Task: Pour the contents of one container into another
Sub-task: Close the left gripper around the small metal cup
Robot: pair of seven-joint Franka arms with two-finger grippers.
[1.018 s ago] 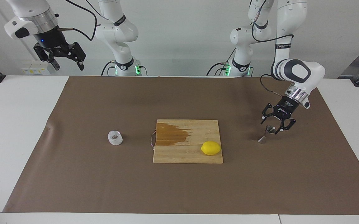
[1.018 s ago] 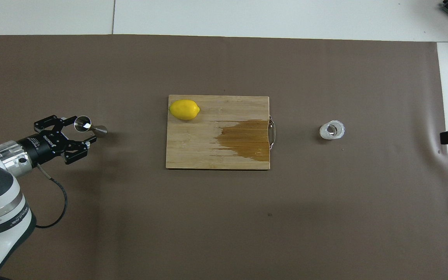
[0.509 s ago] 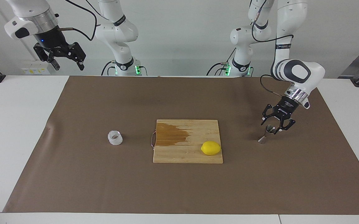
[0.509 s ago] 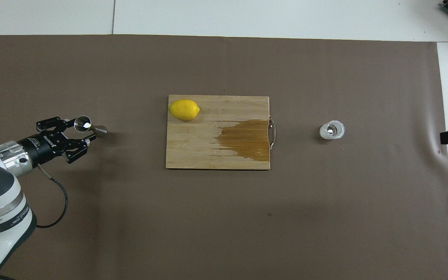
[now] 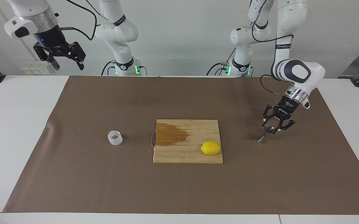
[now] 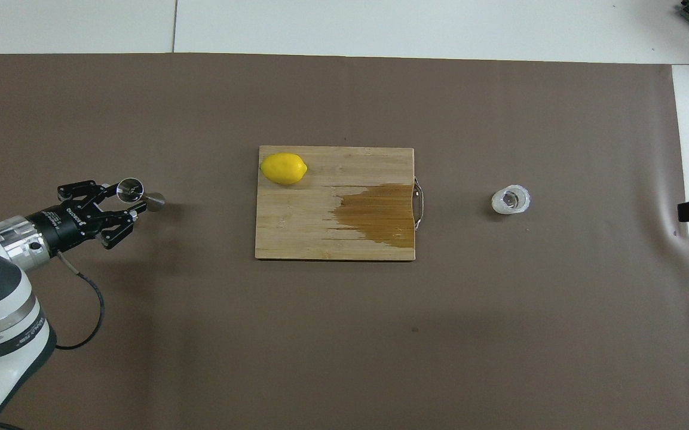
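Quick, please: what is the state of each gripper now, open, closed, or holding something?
Left gripper: at the steel jigger, fingers around its upper cone; a firm grip cannot be told.
Right gripper: open, holding nothing, raised, waiting.

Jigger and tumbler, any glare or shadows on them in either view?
Overhead view: the jigger shows a bright glint in its top cup; the tumbler reads pale and washed-out, with a faint shadow on the brown mat. Facing view: the jigger casts a soft dark patch toward the board; the tumbler has almost no shadow.
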